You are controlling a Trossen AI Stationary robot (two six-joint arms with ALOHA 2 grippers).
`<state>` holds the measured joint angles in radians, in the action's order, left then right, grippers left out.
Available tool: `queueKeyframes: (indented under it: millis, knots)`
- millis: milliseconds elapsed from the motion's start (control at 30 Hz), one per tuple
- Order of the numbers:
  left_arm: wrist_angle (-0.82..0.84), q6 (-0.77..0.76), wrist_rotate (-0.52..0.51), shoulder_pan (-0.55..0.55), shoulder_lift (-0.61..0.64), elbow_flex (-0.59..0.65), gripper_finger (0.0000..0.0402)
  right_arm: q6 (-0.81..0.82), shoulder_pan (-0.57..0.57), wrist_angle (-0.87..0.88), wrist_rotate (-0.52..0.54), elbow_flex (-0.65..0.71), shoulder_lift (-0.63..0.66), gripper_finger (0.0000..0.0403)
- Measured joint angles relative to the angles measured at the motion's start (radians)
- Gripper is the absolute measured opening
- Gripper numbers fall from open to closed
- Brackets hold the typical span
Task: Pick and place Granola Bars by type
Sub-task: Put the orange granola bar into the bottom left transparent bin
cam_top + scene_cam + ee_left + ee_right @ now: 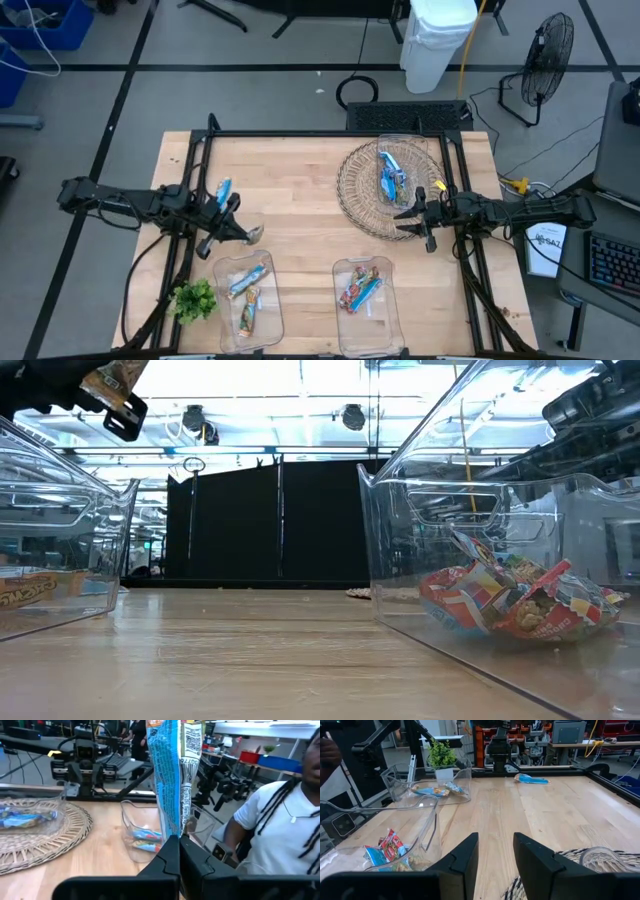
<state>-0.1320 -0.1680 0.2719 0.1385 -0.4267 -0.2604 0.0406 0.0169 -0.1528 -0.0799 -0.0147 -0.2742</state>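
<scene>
My left gripper (248, 233) hangs over the table's left part, just beyond the left clear bin (222, 275), shut on a blue granola bar (170, 775). A second blue bar (222, 190) lies flat on the wood beside that arm, toward the far edge. The left bin holds blue bars (247, 283). The right clear bin (390, 310) holds multicoloured bars (500, 600). More blue bars (392, 175) lie in a clear dish on the wicker mat (355, 190). My right gripper (496, 855) waits open at the mat's right edge, with nothing between its fingers. My left gripper pinches one end of the blue bar's wrapper (173, 827) between its two shut fingers. The fingers lie level, pointing toward the table's right. The bar sticks out past the fingertips, with its printed white seam side (191, 750) showing. It is lifted clear of the table.
A green leafy sprig (195, 298) stands at the near left corner beside the left bin. A dark frame (330, 133) runs along the table's far and side edges. A person in a white shirt (280, 825) is close by, beyond the right bin. Bare wood (300, 210) lies mid-table.
</scene>
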Motion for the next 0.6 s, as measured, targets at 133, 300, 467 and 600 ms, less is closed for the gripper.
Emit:
queueKeyframes:
  millis: [133,300,467,600]
  knots:
    - [-0.001,-0.003,-0.039,0.027,0.000,0.000,0.0003,0.000,0.000,0.000,0.000,0.000,0.000,0.0114]
    - [-0.001,-0.011,-0.076,0.051,-0.001,0.000,0.0005,0.000,0.000,0.000,0.000,0.000,0.000,0.0114]
    - [-0.001,-0.030,-0.129,0.064,-0.001,0.000,0.0003,0.000,0.000,0.000,0.000,0.000,0.000,0.0114]
    - [0.001,-0.121,-0.257,0.066,-0.001,0.000,0.0002,0.000,0.000,0.000,0.000,0.000,0.000,0.0114]
